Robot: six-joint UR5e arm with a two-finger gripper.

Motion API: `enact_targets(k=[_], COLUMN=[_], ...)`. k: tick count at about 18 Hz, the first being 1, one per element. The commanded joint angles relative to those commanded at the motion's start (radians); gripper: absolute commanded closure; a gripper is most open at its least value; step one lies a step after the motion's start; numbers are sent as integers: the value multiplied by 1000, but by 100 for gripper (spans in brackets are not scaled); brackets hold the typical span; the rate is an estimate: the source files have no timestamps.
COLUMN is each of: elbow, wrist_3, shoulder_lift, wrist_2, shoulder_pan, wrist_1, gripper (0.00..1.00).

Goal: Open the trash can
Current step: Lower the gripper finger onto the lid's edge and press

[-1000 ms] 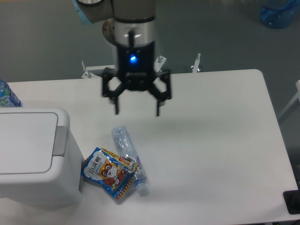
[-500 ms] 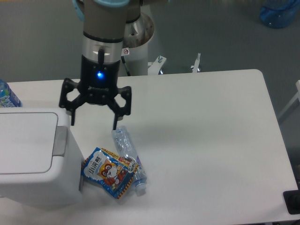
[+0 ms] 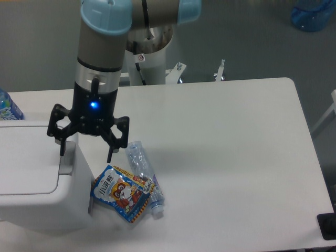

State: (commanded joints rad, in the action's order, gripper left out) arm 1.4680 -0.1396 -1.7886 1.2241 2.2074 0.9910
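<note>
Gripper (image 3: 86, 155) fingers spread wide, holding nothing, straddling right edge of trash can (image 3: 37, 178) at its grey push tab (image 3: 66, 163). Can sits at surface (image 3: 236, 157) front-left, lid flat. Snack packet (image 3: 119, 192) and clear bottle (image 3: 144, 176) lie just right of it

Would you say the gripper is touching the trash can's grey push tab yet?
Cannot tell. In the fixed camera view, the open gripper straddles the trash can edge; one fingertip overlaps the grey push tab, but height is unclear.
</note>
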Motion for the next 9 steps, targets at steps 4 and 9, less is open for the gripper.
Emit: enact_targets(k=[4,9], elbow=[3,3], wrist_3=[-5,-5], shoulder_lift=[-6,-8], wrist_2=[2,3], shoulder_pan=[0,2], wrist_1=[-6,-5], gripper=[0,0])
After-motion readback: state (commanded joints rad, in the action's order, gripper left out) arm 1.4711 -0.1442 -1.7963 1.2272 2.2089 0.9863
